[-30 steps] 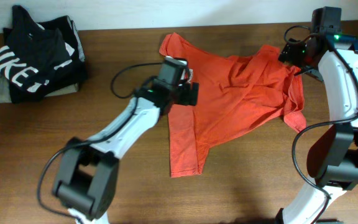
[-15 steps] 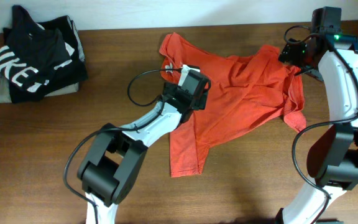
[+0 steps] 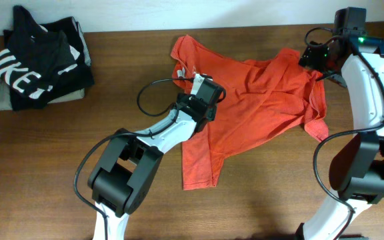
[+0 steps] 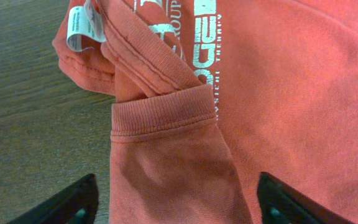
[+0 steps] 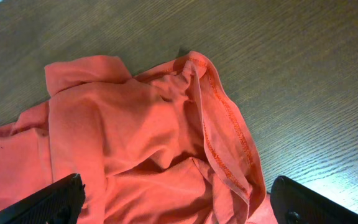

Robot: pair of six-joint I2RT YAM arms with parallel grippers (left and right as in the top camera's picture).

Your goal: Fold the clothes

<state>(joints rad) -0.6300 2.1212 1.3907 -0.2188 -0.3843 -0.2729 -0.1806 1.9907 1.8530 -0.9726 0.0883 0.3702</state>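
Shirt position: I see the T-shirt (image 3: 259, 110) lying on the wooden table (image 3: 39, 167), from the centre across to the right side, close to the far edge.
Shirt look: it is red-orange, spread loosely and heavily creased, with one long strip reaching toward the near edge. It is not laid in a neat fold.
Print: my left wrist camera shows white lettering (image 4: 204, 37) on the cloth, too cropped for me to read.
Neck: a ribbed collar band (image 4: 163, 109) is bunched up, and a small white label (image 4: 78, 28) sticks out beside it.
Hem: my right wrist camera shows a stitched hem (image 5: 225, 124) curled upward over bare wood.
Left gripper (image 4: 176, 202): it sits over the collar area, fingers spread wide, holding nothing.
Right gripper (image 5: 179, 202): it sits over the shirt's far right corner, fingers spread wide, holding nothing.
Elsewhere: a black shirt (image 3: 32, 63) with large white letters lies on a grey-olive garment (image 3: 2, 100) at the far left corner, well apart from the T-shirt.
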